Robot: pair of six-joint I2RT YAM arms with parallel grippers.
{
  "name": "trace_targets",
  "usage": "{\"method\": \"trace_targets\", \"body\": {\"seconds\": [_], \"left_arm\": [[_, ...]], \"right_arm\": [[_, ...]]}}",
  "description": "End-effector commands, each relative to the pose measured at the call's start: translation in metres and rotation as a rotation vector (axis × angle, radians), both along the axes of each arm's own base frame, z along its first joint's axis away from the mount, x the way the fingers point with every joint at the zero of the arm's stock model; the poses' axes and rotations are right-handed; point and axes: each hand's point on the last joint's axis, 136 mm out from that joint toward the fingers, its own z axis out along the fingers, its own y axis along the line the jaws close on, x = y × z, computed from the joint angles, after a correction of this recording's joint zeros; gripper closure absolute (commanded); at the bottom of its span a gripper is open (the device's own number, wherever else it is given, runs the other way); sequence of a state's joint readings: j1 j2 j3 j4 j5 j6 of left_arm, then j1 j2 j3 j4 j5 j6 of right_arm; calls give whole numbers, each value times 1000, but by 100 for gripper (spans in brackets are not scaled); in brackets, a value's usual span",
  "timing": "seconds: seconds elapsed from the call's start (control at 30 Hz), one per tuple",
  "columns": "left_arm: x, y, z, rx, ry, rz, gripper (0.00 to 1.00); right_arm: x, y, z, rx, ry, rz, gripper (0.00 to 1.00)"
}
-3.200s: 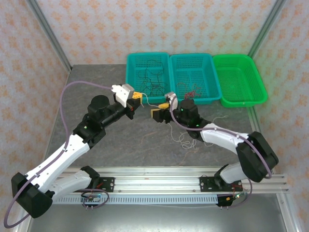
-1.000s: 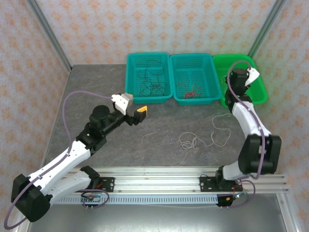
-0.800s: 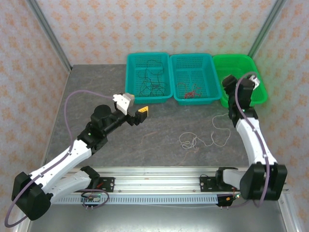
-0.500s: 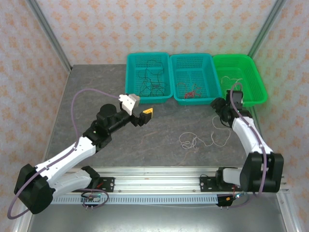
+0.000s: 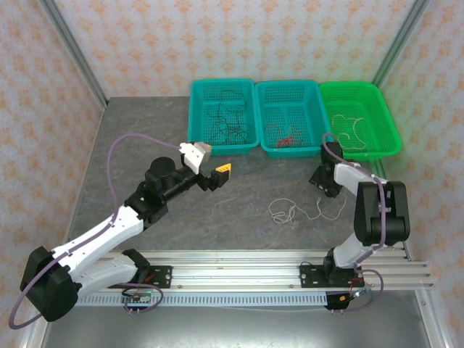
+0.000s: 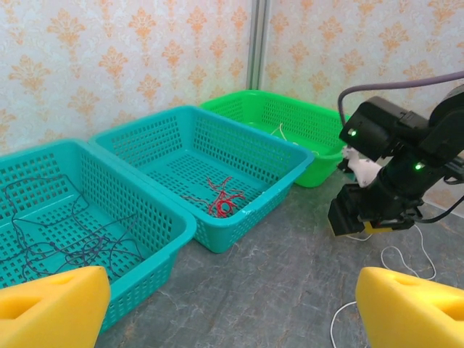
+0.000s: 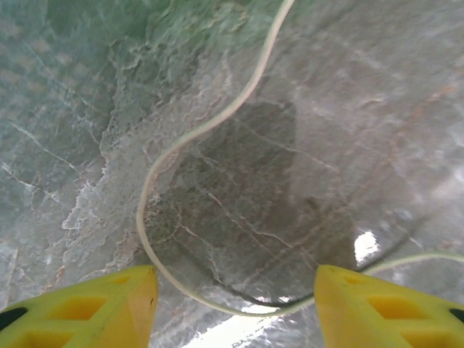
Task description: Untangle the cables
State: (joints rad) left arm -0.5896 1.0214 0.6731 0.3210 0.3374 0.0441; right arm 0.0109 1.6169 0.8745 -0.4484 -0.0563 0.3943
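White cable (image 5: 346, 129) now in green basket (image 5: 360, 85), upper right; open, empty right gripper (image 7: 232, 304) back over remaining cable (image 7: 181, 141) on bench (image 5: 145, 130); left gripper (image 6: 232, 304) open, empty.

Left gripper (image 6: 232, 308) jaws spread wide, nothing between them.
Black cable (image 6: 43, 243) in left teal basket (image 6: 156, 261), red cable (image 6: 221, 204) in middle teal basket (image 6: 268, 210), white cable (image 6: 385, 254) on tabletop (image 6: 275, 290) beside right gripper (image 6: 366, 221).

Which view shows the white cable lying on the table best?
The top external view: the white cable shows there for the most part, looping loosely across the grey table between the arms. The right wrist view gives just one curve of it close up, and the left wrist view catches a short loop at the lower right.
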Motion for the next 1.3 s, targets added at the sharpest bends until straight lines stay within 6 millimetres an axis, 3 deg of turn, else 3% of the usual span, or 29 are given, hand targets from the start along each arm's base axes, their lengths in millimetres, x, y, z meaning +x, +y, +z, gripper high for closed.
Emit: {"method": "trace_targets", "body": {"seconds": [0.0,0.17,0.3,0.43,0.53,0.8,1.0,1.1,1.27], "left_arm": [[-7,-5,15,-5,-37,-39,11],[-18,-19,12,30,-42,-131,11],[-20,-24,11,46,-45,-142,11],[-20,-26,12,58,-56,-150,11],[-27,-32,11,78,-76,-205,11],[-39,-54,7,149,-146,-283,11],[-37,-56,6,168,-149,-269,11],[-36,-55,5,166,-147,-258,11],[-35,-54,8,161,-151,-245,11]], "right_arm": [[16,1,7,-44,-10,56,42],[17,4,2,-29,2,50,55],[16,6,1,-21,-1,50,88],[16,0,26,-48,-81,15,96],[14,-8,67,-80,-228,-36,100],[7,-16,204,-136,-620,-104,100],[5,4,317,-147,-953,-54,100],[-1,-1,374,-186,-1086,-79,100],[-1,-5,443,-202,-1256,-116,100]]}}
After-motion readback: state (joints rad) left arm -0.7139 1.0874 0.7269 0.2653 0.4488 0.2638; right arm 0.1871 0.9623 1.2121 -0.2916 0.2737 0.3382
